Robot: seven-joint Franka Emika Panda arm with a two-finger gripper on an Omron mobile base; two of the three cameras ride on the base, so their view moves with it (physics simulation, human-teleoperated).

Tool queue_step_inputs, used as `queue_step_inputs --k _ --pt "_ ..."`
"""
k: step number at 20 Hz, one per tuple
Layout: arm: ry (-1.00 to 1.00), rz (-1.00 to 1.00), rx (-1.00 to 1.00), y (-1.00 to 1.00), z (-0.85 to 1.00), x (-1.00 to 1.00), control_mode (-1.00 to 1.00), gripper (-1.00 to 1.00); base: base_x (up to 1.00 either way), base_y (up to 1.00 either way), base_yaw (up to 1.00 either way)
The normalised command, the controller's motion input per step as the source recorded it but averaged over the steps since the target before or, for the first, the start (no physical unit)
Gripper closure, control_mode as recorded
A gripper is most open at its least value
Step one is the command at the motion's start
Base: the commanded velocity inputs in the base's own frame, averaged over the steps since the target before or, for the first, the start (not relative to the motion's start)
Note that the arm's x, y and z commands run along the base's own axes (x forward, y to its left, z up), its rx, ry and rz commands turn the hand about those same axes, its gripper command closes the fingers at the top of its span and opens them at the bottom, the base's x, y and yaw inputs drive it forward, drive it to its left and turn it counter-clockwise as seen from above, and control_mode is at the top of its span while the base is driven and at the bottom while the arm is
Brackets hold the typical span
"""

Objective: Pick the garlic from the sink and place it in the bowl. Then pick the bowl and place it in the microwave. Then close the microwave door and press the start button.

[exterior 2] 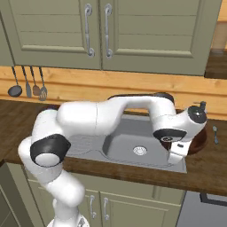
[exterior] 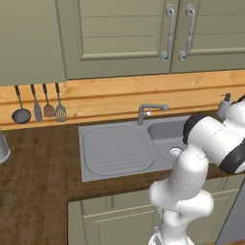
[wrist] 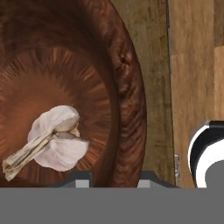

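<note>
One garlic (wrist: 54,142) bulb lies inside the reddish-brown bowl (wrist: 131,87), lower left of the hand view. The gripper (wrist: 113,178) at the bottom edge appears clamped on the bowl's rim. The bowl sits on the wooden tabletop (wrist: 192,65), right of the sink (exterior 2: 128,148).

Whitish-tan garlic (wrist: 56,142) in reddish-brown wood-grain bowl (wrist: 131,87); grey ribbed sink (exterior: 115,148), brown wood counter (exterior: 33,162).
</note>
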Motion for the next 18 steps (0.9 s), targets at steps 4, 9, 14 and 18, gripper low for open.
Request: queue_step_inputs --k 4,9,14,18 --pt "0.00 0.12 -0.03 0.98 0.69 -0.01 -1.00 1.00 0.00 0.00 0.00" --pt "0.00 0.07 -0.03 0.99 0.71 -0.06 -1.00 1.00 0.00 0.00 0.00" --pt "0.00 0.05 -0.03 1.00 0.64 -0.10 -1.00 1.00 0.00 0.00 0.00" --pt "0.01 0.06 -0.03 1.00 0.60 -0.09 -1.00 1.00 0.00 0.00 0.00"
